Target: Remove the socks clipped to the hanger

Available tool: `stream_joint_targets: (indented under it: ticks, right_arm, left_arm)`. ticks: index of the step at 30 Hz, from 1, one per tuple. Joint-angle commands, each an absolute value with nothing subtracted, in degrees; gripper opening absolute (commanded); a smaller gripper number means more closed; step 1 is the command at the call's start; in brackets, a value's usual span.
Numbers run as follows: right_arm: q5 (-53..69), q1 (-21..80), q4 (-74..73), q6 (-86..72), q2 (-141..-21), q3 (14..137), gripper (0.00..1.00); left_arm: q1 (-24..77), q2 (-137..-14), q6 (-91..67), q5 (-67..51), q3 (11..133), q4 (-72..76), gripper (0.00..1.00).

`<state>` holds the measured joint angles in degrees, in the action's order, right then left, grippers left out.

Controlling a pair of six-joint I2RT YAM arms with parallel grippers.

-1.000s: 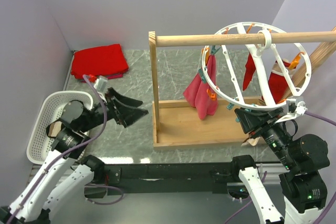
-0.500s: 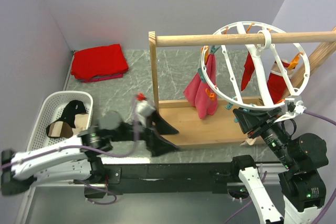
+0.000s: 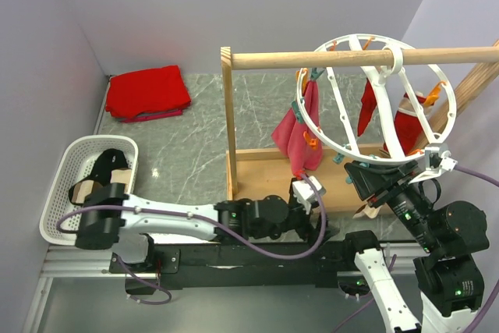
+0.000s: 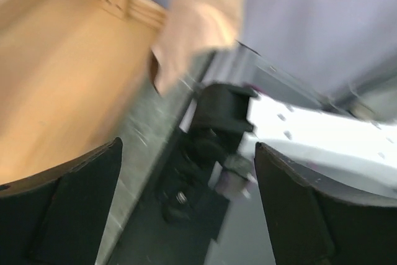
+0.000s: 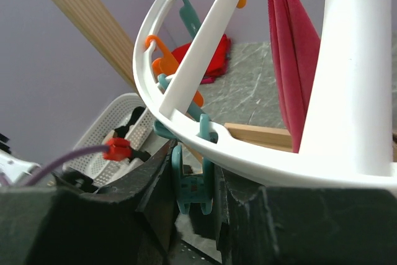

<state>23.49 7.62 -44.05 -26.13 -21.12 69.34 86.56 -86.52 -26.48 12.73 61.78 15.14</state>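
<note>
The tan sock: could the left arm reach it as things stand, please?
Probably yes: the left gripper is open and faces the tan sock, with nothing seen between them. The right gripper pinches a teal peg close by.

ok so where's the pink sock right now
In the top view the pink sock hangs right of centre, pegged to the left side of the white hanger, just below the wooden rail and above the wooden base.

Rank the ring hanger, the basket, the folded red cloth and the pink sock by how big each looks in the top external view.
1. White ring hanger, though it hangs nearer the camera, which inflates it.
2. White basket.
3. Folded red cloth.
4. Pink sock.
</note>
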Motion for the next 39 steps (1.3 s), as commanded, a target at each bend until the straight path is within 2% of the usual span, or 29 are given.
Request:
stream_joint_targets:
  ticks: [1, 4, 12, 22, 31, 32, 34, 35, 37, 38, 39]
  right_arm:
    - [27.3, 7.8, -44.4, -30.3, -20.4, 70.6, 0.18]
    - [28.1, 7.8, -42.7, -33.5, -20.6, 71.0, 0.20]
    - [30.4, 7.7, -39.5, -37.5, -21.2, 71.6, 0.20]
    - [32.1, 7.8, -37.9, -39.7, -20.8, 71.7, 0.20]
    - [32.3, 7.8, -38.6, -39.7, -20.7, 72.0, 0.20]
    - [32.3, 7.8, -38.8, -39.7, -20.6, 71.9, 0.20]
    - [32.3, 7.7, -39.1, -39.6, -20.5, 71.7, 0.20]
    - [32.2, 7.8, -39.5, -39.0, -20.2, 71.5, 0.20]
    - [31.8, 7.8, -39.7, -38.8, -20.0, 70.8, 0.21]
    - [31.7, 7.7, -40.0, -38.5, -19.9, 70.5, 0.21]
    - [31.8, 7.8, -40.0, -38.3, -19.7, 70.1, 0.22]
  left_arm:
    - [88.6, -92.3, -18.7, 24.6, 65.7, 30.7, 0.95]
    - [90.2, -97.5, -12.7, 30.3, 67.8, 36.5, 0.97]
    - [92.1, -106.2, -5.6, 30.1, 74.4, 43.2, 0.99]
    - [92.1, -114.4, -1.6, 30.3, 81.6, 43.9, 0.96]
    - [92.0, -120.1, 3.8, 36.8, 88.5, 44.0, 0.98]
    - [92.1, -120.3, 4.1, 37.5, 89.1, 44.0, 0.86]
    - [92.0, -120.1, 4.7, 38.8, 89.3, 43.9, 0.73]
    - [92.0, -119.7, 4.7, 38.8, 88.7, 43.6, 0.61]
    - [92.1, -117.8, 4.4, 38.3, 86.7, 43.2, 0.44]
    - [92.1, -117.0, 3.6, 38.6, 85.8, 43.1, 0.24]
    - [92.1, -115.2, 3.1, 39.1, 85.2, 42.8, 0.19]
